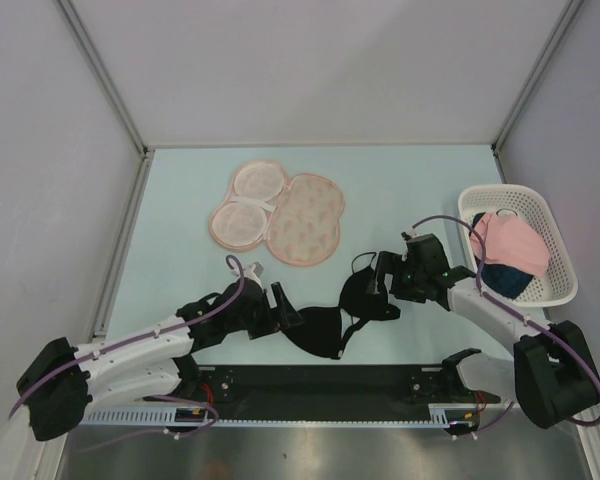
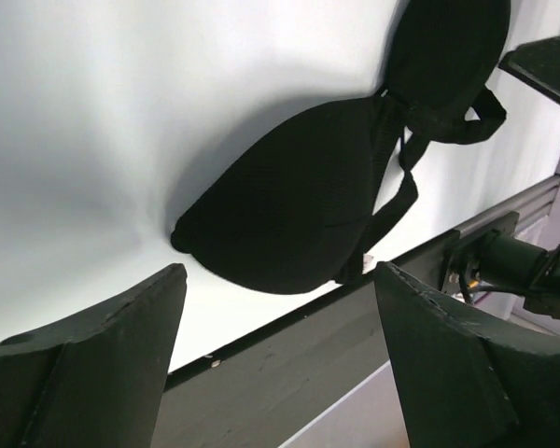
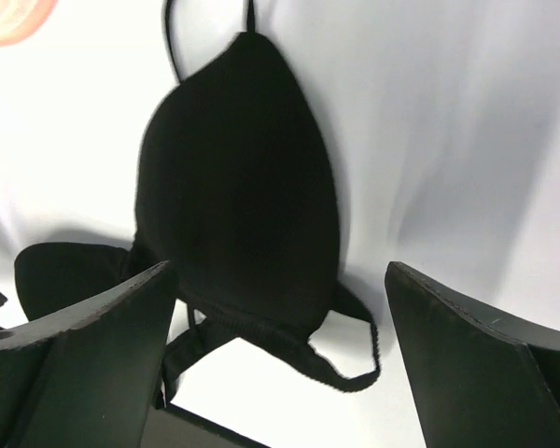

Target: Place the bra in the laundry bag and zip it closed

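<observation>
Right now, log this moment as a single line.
bra: on table, ungripped | laundry bag: unzipped, lying open, apart from bra | left gripper: open, at one bra cup | right gripper: open, at other cup

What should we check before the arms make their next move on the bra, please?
1. laundry bag unzipped and spread open: ok.
2. bra lying on the table, outside the bag: ok.
3. left pincer open, one cup just ahead of its fingers: ok.
4. right pincer open, the other cup just ahead: ok.
5. Straps free of both pincers: cannot tell; in the right wrist view a strap loop lies close to a finger.
6. white basket well aside from the bag: ok.
</observation>
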Controlling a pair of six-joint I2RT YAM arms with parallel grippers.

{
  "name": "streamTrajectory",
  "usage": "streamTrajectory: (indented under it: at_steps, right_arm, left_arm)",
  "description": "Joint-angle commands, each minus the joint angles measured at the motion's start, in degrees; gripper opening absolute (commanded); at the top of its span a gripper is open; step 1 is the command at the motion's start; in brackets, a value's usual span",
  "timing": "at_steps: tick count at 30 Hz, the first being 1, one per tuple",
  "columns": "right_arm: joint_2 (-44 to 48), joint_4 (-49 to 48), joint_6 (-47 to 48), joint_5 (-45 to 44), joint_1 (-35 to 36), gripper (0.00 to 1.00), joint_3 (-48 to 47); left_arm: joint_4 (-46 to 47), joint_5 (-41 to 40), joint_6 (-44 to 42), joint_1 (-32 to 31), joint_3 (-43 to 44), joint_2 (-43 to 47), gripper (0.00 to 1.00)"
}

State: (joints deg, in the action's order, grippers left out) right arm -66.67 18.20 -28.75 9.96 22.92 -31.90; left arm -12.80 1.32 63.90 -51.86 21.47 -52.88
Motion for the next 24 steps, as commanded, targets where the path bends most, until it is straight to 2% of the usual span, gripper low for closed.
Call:
streamTrajectory:
  at_steps: [1,7,13,18,22,23,24]
  right_arm:
    - [-3.19,-3.26,3.96,5.52,-1.82,0.98,-0.44]
    - [-5.31,-4.22,5.46,5.42,-1.74,0.98,-1.58]
    - [-6.80,-5.80,5.73,5.60,-1.47,0.95,-0.97]
    - [-8.91,-6.86,5.29,5.17,-0.16,0.82,-0.53]
    - [-8.30,-7.03,5.28,4.19,0.72,0.72,-0.09]
    - [-8.30,-7.38,5.72,4.54,0.64,0.65,-0.09]
    - [-8.47,-7.47,6.16,4.98,0.81,0.62,-0.35]
  left_arm:
    - [6.55,2.45,4.04,0.44,1.02,-3.18,0.89]
    - [5.68,1.93,3.34,0.44,2.96,-8.55,0.89]
    - [7.34,0.53,4.13,0.44,0.06,-10.75,0.87]
    - [6.56,-1.23,1.32,0.61,1.81,-14.78,0.84]
    - [3.66,-5.53,-5.60,2.98,4.45,-17.77,0.81]
    - [2.87,-6.59,-7.11,3.42,5.24,-18.22,0.80]
    - [1.39,-7.47,-8.51,3.86,6.64,-18.74,0.80]
